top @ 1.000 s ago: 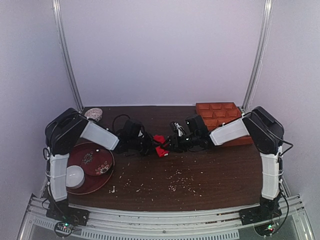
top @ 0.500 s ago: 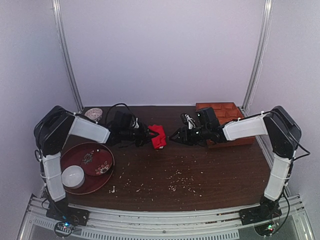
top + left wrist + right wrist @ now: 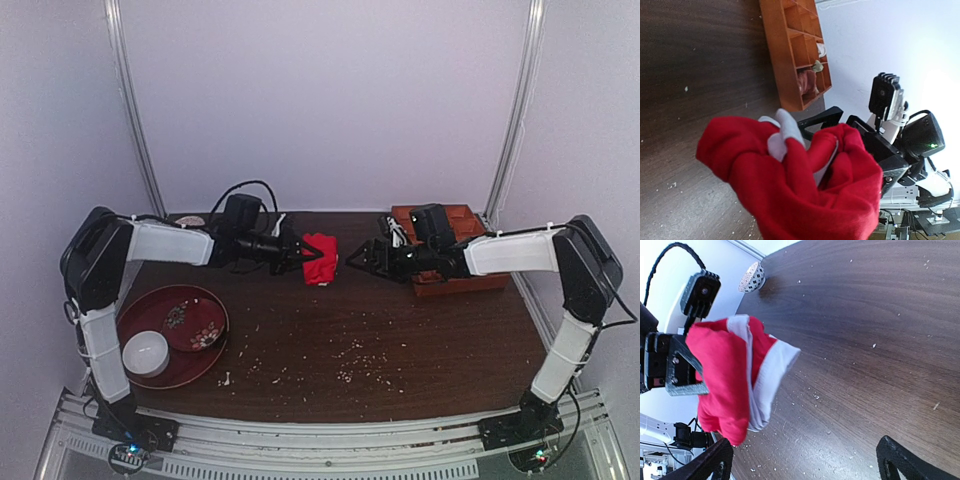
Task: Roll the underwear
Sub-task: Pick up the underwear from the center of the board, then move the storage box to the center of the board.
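Observation:
The underwear is a bunched red bundle with white trim, held above the back of the table. My left gripper is shut on its left side, and in the left wrist view the underwear covers the jaws completely. My right gripper stands open a short way to the right of the bundle and does not touch it. In the right wrist view the underwear hangs at the left, with white waistband folds showing. The right gripper has nothing between its wide-spread fingertips.
An orange compartment tray stands at the back right, under the right arm. A round red tray with a white bowl lies at the front left. A small patterned bowl sits at the back left. Crumbs are scattered over the table.
The right gripper has let go of the underwear, opened wide and drawn back to the right. The left gripper has carried the bundle up and toward the back.

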Controlling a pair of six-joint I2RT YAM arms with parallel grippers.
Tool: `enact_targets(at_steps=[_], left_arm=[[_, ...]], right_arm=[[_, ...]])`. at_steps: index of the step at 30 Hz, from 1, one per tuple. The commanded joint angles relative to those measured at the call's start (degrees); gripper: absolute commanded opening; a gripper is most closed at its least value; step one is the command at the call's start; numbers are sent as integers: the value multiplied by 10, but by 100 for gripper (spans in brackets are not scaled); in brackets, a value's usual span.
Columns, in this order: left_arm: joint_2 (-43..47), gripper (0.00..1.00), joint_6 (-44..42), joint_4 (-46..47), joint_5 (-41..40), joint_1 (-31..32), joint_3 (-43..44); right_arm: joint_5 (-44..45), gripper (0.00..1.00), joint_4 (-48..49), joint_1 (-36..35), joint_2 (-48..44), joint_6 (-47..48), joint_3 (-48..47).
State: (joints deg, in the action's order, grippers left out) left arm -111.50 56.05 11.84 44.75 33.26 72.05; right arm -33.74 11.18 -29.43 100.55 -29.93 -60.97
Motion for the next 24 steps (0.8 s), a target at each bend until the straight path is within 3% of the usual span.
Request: enact_targets(at_steps=[1, 8, 17, 24], left_arm=[[12, 0, -25, -23, 37, -3, 62], [-56, 0, -11, -61, 38, 22, 207], [-212, 0, 14, -109, 43, 59, 439], [-312, 0, 66, -112, 27, 76, 576]], right_arm=[[31, 100, -18, 17, -57, 4, 33], [122, 100, -63, 45, -164, 3, 102], [258, 100, -168, 63, -295, -8, 153], [288, 100, -212, 100, -367, -18, 186]])
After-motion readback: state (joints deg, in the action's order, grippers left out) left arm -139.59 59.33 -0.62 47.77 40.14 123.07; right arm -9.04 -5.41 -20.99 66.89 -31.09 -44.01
